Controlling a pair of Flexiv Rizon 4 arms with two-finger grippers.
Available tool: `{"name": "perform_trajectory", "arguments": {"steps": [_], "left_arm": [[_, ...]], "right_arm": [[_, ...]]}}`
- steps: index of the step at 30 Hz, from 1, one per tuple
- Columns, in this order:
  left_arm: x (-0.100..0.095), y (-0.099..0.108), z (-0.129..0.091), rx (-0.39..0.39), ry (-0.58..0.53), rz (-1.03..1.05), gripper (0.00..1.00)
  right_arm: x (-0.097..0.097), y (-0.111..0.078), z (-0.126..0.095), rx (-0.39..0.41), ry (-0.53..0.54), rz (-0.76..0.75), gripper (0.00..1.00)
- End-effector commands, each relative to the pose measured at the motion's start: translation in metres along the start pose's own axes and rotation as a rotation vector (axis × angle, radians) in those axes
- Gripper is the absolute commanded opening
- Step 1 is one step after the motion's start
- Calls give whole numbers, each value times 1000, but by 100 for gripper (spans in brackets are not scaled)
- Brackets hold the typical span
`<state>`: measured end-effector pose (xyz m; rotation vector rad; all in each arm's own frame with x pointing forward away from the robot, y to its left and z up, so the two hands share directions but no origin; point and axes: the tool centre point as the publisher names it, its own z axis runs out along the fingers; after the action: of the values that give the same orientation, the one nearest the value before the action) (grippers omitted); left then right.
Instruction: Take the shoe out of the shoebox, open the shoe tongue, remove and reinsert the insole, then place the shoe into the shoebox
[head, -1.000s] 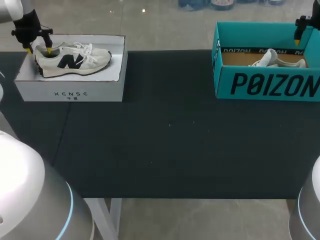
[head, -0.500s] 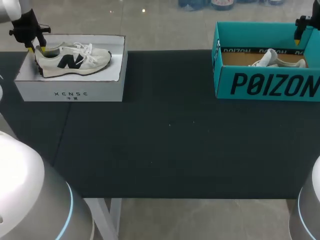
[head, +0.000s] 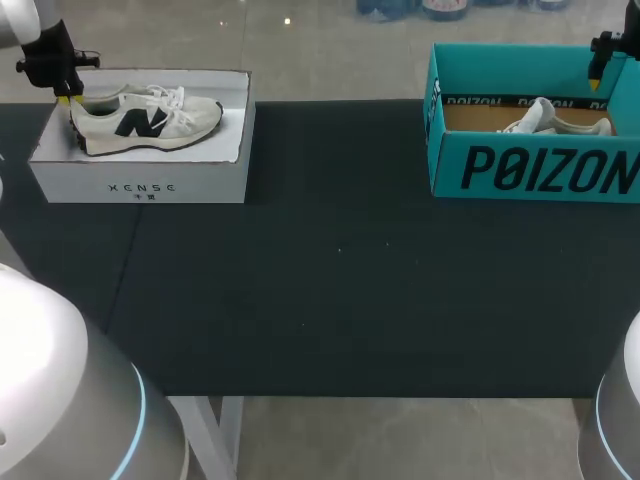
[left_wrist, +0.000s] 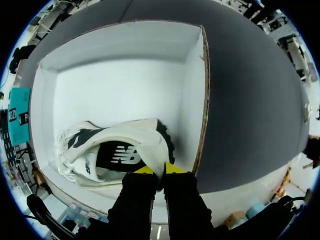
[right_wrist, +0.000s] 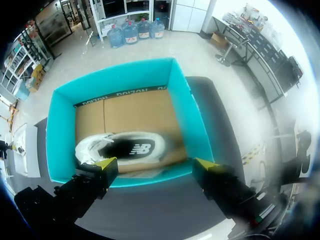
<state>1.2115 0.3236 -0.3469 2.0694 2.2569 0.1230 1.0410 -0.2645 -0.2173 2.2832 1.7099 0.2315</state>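
White shoebox (head: 140, 180) sits at about 10 o'clock on the dark tabletop (head: 330, 260), and the white shoe (head: 150, 120) lies inside it, toe toward 3 o'clock. The left fingers (left_wrist: 145, 170) are closed on the heel edge of this shoe — pinching it from two sides. At 2 o'clock stands a teal shoebox (head: 530, 170) with a second shoe (right_wrist: 125, 147) inside; the right fingers (right_wrist: 106, 164) hover above it — spread wide, holding nothing.
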Motion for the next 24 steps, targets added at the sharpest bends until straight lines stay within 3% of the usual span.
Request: {"name": "perform_trajectory", "arguments": {"steps": [1,12,24], "left_arm": [[-1,-6,-4,-17,9,4,0],[-1,-14,-14,-32,5,12,0],[-3,-22,-45,-79,-41,-6,0]], "right_arm": [[0,0,0,-1,-1,1,100],[0,0,0,-1,-1,1,100],[0,0,0,-1,-1,1,100]]}}
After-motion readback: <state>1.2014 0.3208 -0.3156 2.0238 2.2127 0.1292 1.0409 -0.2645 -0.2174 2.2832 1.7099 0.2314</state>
